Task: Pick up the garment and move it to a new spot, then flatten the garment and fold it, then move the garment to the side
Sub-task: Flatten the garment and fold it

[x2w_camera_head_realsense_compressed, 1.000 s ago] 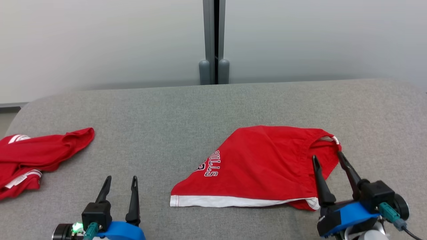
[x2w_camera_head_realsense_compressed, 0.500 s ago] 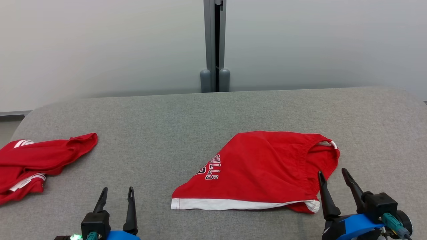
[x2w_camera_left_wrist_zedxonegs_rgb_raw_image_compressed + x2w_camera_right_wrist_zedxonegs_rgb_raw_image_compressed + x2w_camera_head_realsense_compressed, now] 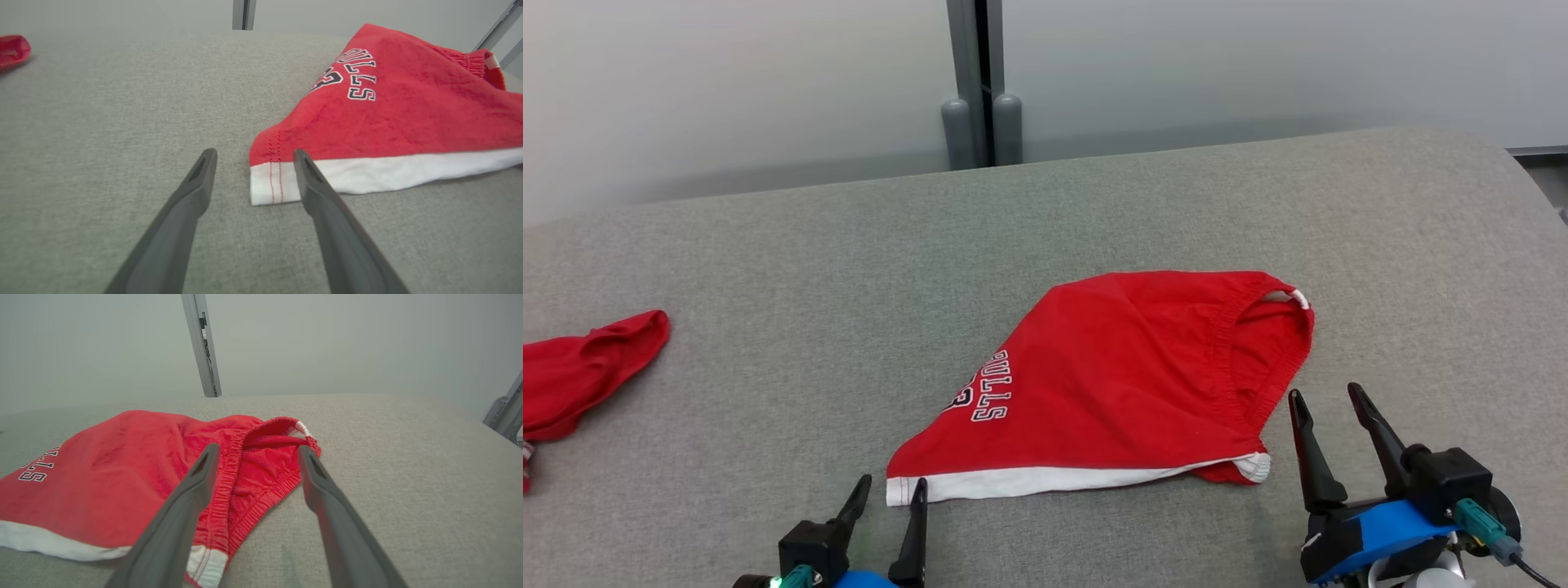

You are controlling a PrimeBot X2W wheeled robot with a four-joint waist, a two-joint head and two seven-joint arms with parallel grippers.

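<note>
You had the red shorts (image 3: 1119, 384) lying flat between your two grippers. Their long axis ran from the white hem corner just ahead of your left gripper (image 3: 892, 483) across to the elastic waistband just ahead of your right gripper (image 3: 1325, 392). Both grippers stood spread, holding nothing. A grey fabric surface (image 3: 768, 269) lay beneath, and a pale wall (image 3: 727, 73) and a grey post (image 3: 980, 82) stood beyond.

Lower right in the head view, the right gripper (image 3: 1325, 394) has two long, tapering matte-black fingers (image 3: 1311, 465) on a black block (image 3: 1441, 482) and bright blue wrist shell (image 3: 1380, 527), with a teal plug (image 3: 1474, 518) and thin black cable (image 3: 1531, 572) (running off the corner). The left gripper (image 3: 892, 483), bottom left, matches, a small green light (image 3: 779, 583) glowing beside it.
</note>
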